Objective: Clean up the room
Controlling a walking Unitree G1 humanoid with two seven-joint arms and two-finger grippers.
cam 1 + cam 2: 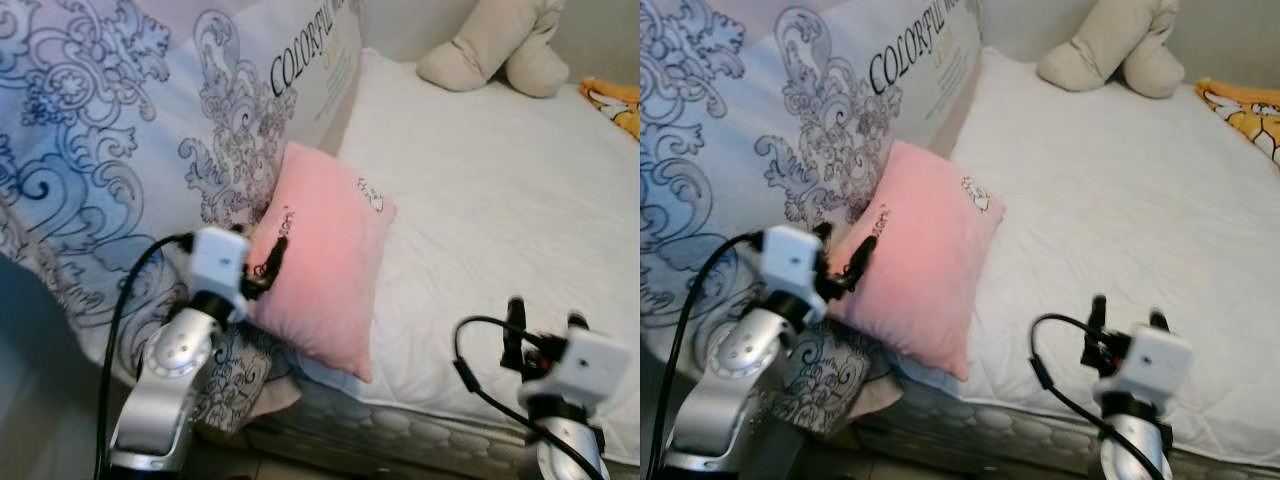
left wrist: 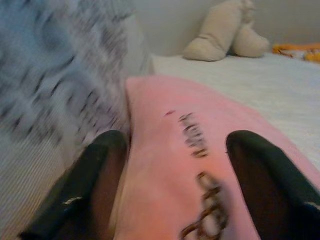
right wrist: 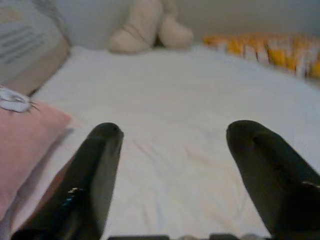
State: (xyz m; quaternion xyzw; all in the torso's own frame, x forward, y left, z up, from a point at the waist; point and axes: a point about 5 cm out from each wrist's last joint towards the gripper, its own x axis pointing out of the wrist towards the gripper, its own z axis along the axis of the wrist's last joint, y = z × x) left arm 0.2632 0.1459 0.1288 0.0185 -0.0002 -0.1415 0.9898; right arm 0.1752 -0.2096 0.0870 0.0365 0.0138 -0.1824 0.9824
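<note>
1. The tidying looked barely begun: a pink pillow (image 1: 325, 260) leaned at the bed's (image 1: 500, 200) near edge, centre-left of the frame, propped against a large patterned bedding pack (image 1: 130, 130) that filled the upper left.
2. A beige plush toy (image 1: 495, 45) sat at the top of the frame on the white mattress, and an orange-patterned cloth (image 1: 615, 100) lay at the upper right edge; whether these needed moving could not be judged.
3. The left gripper (image 1: 270, 262) was raised at lower left, its arm bent upward, fingertips touching the pillow's near face. In the left wrist view its fingers (image 2: 100, 165) stood wide apart with the pink fabric between them, not clamped.
4. The right gripper (image 1: 545, 325) hovered at lower right over the mattress edge, pointing up the bed, its fingers (image 3: 100, 165) spread wide and holding nothing.
5. Judged from this, seizing the pillow and placing it properly remained to be done.
</note>
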